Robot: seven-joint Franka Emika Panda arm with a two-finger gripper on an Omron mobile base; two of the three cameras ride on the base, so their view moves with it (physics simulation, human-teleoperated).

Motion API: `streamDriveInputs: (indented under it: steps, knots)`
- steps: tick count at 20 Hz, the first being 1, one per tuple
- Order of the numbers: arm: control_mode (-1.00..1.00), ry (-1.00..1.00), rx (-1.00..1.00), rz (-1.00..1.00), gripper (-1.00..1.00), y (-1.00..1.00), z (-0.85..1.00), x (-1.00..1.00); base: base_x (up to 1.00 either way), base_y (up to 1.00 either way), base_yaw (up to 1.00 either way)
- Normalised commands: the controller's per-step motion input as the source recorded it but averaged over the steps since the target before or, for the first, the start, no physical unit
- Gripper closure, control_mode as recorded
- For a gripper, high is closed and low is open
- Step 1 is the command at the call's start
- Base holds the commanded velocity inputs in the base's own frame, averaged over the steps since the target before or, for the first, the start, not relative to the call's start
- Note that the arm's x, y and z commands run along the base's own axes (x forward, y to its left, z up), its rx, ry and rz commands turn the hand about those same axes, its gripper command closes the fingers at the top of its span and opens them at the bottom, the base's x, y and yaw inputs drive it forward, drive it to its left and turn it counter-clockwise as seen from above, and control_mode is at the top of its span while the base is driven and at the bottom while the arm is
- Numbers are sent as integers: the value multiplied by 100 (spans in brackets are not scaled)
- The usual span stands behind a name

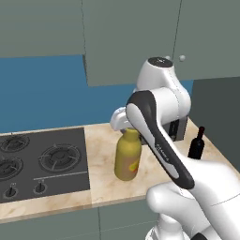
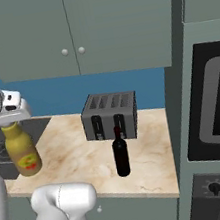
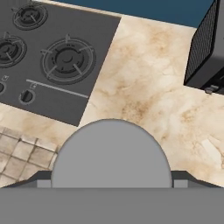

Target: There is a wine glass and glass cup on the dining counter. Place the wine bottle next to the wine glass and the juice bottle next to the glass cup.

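Wine bottle stands on marbled counter (image 2: 79, 157) beside black hob (image 1: 42, 161); juice bottle is held up in my gripper.

A: Any readable text?
B: "FRANKA" on my arm. The juice bottle (image 2: 23, 153) has a red-orange label (image 2: 26, 162), no letters legible. Hob (image 1: 37, 161) knobs, toaster (image 2: 110, 116): no lettering.
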Motion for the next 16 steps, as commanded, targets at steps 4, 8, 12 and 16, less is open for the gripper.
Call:
streamDriveInputs:
  steps: [4,8,12,16]
  knots:
    - [-100,0,0,0,100,-1,0,0,0,0,0]
    - [-100,0,0,0,100,0,0,0,0,0,0]
    - [-100,0,0,0,100,0,0,0,0,0,0]
    - [100,0,0,0,100,0,0,0,-17,-1,0]
